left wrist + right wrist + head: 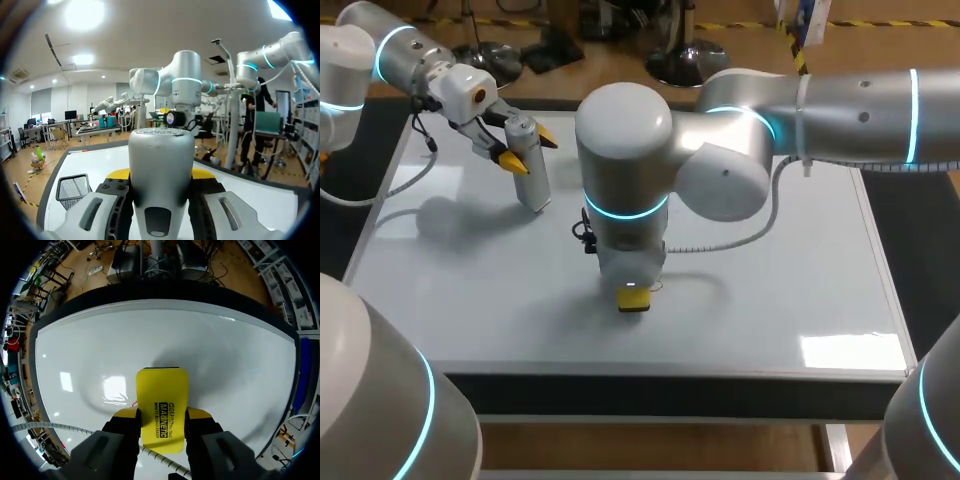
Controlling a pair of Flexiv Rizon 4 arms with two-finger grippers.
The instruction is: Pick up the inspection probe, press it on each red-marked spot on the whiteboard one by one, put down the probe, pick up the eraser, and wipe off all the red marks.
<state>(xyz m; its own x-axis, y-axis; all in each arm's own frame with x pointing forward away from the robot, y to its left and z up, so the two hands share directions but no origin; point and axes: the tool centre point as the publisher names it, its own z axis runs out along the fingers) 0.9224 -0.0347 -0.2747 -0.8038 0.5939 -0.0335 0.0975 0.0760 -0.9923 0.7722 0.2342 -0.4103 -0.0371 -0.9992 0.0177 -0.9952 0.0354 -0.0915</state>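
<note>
Wiping looks to be the step in hand. The right gripper (162,415) is clamped on the yellow eraser (162,387), one yellow tip against each long side. It holds the eraser flat on the whiteboard (800,260), about the middle and toward the near edge. The gripper points straight down, probably so that the whole pad bears evenly on the surface as it rubs.

A small red trace (134,403) shows just beside the eraser, close to one fingertip. It may be a leftover mark, but it is too small to be sure. I see no other red on the board, so I judge the wiping to be nearly done.

At the far left, the left gripper (527,150) is closed on the grey probe (533,180) from two sides. The probe is tilted, with its lower end at or just above the board, and I cannot tell whether it touches. The task asks for the probe to be set down. It is gripped here, well apart from the eraser, likely to stay out of the wiping path.
</note>
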